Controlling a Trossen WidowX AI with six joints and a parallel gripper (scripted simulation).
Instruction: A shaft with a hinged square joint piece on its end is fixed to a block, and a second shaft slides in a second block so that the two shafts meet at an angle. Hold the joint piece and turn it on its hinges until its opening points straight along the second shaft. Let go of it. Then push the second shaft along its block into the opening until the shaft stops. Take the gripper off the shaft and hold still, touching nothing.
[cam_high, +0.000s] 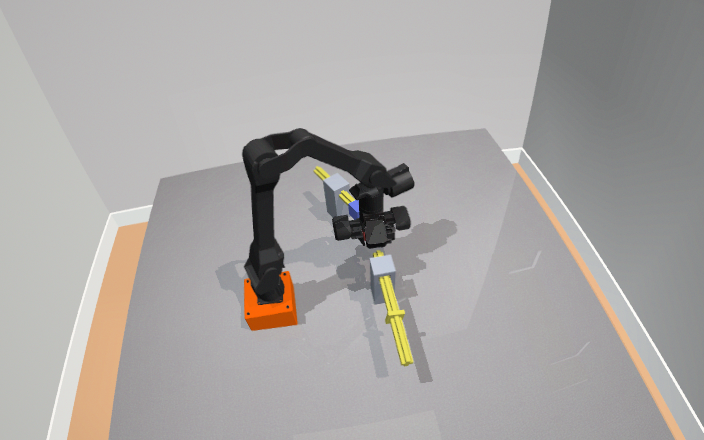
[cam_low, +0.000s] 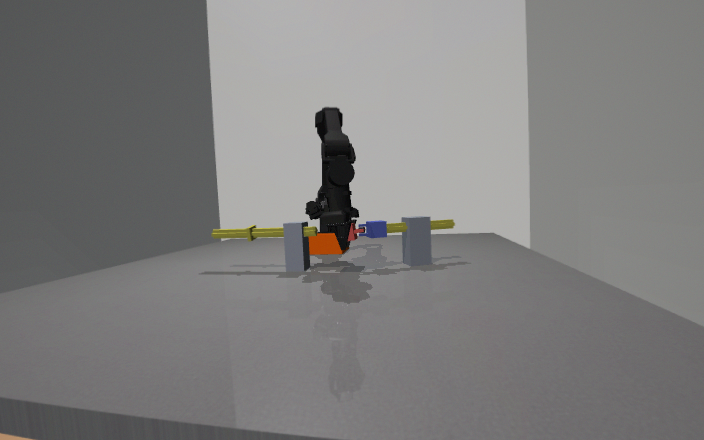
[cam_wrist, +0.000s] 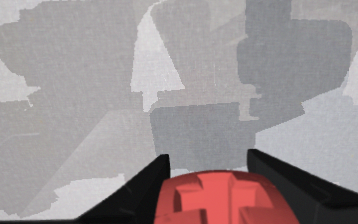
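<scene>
The red joint piece (cam_wrist: 225, 197) (cam_low: 352, 231) is between the fingers of my gripper (cam_wrist: 208, 160) (cam_low: 343, 249), which is shut on it. It hangs on the blue fork piece (cam_low: 376, 228) (cam_high: 354, 209) at the end of the first yellow shaft (cam_low: 442, 224) (cam_high: 321, 172), fixed in the far grey block (cam_high: 336, 191) (cam_low: 416, 241). The second yellow shaft (cam_high: 398, 337) (cam_low: 269, 232) runs through the near grey block (cam_high: 382, 275) (cam_low: 295, 246), its collar outside. Its inner end sticks out a little, beside the gripper. The joint's opening is mostly hidden, so its exact direction cannot be told.
The orange arm base (cam_high: 270, 311) (cam_low: 324, 243) stands to the left of the blocks in the top view. The grey table (cam_high: 207, 383) (cam_low: 363, 363) carries everything, and walls rise around it. The two blocks stand on either side of the gripper.
</scene>
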